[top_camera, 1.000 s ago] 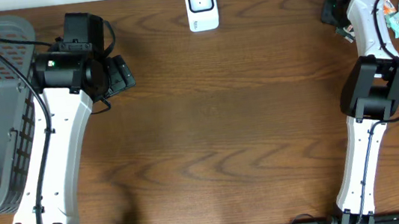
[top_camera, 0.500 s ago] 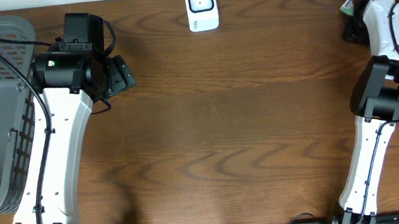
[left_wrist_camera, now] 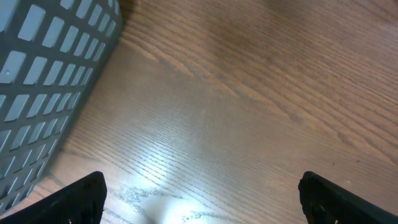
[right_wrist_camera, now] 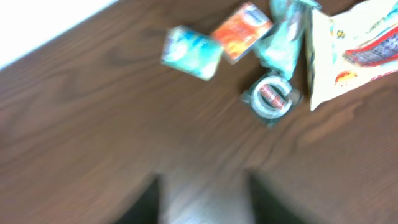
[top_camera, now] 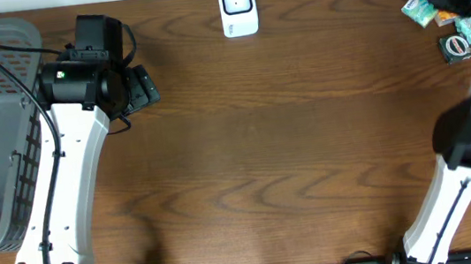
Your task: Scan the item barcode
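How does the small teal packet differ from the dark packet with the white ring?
The small teal packet is flat and squarish; the other is a squarish dark green packet with a white ring printed on it. In the right wrist view the teal packet lies left of the dark one. Both rest on the brown wooden table.

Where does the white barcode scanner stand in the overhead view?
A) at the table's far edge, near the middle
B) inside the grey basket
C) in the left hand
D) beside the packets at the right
A: the white scanner stands on the table at its far edge near the middle, well apart from the grey basket at the left.
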Controlling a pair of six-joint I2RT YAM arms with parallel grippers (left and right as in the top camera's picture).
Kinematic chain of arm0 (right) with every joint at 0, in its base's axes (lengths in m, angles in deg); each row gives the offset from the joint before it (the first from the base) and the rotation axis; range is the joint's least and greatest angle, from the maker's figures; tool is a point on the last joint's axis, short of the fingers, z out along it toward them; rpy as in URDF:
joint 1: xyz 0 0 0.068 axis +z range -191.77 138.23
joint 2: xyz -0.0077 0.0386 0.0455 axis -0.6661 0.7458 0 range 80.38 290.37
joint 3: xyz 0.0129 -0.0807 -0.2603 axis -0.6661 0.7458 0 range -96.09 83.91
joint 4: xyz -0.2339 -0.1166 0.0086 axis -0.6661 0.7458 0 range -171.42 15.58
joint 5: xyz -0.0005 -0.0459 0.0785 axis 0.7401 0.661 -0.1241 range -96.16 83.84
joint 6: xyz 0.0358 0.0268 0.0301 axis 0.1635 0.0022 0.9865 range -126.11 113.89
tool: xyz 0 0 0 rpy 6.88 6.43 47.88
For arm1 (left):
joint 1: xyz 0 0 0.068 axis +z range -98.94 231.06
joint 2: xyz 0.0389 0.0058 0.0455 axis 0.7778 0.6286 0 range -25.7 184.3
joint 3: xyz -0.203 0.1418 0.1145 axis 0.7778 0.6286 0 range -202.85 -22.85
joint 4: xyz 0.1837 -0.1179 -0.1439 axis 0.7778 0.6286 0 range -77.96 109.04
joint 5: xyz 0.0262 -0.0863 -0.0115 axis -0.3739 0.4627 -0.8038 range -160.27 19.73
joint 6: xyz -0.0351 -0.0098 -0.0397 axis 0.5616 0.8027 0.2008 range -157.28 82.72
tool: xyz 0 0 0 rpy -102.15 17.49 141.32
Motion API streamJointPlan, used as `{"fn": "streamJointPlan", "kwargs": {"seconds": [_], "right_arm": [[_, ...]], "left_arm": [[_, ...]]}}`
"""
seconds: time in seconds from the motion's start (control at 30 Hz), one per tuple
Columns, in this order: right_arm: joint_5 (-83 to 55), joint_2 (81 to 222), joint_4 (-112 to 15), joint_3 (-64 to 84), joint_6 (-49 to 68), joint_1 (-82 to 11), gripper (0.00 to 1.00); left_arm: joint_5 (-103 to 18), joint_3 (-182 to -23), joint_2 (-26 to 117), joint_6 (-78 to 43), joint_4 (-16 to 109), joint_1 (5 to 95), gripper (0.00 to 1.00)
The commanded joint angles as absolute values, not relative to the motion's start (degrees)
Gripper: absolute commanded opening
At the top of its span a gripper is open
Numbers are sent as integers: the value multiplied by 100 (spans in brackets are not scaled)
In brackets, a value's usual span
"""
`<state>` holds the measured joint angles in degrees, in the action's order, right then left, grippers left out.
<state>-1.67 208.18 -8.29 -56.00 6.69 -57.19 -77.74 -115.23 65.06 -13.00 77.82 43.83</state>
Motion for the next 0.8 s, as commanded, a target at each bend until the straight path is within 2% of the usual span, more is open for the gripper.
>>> {"fn": "streamJointPlan", "kwargs": {"seconds": [0.0, 0.17, 0.3, 0.33, 0.4, 0.77], "right_arm": [[-980, 20003, -279, -5655, 710, -5476, 62], [-977, 19393, 543, -5655, 553, -5111, 67], [-1065, 19048, 921, -5655, 408, -4678, 66], [-1255, 18904, 991, -5655, 349, -4438, 64], [-1384, 18770, 1002, -5655, 229, -4182, 62], [-1135, 18473, 991, -5655, 129, -2545, 66]], "left_arm": [[-7826, -11573, 6526, -1230, 7800, 4392, 98], [-7826, -11573, 6526, -1230, 7800, 4392, 98], [-7826, -11573, 6526, -1230, 7800, 4392, 98], [-7826, -11573, 6526, -1230, 7800, 4392, 98], [-7826, -11573, 6526, -1230, 7800, 4392, 98], [-7826, -11573, 6526, -1230, 7800, 4392, 98]]}}
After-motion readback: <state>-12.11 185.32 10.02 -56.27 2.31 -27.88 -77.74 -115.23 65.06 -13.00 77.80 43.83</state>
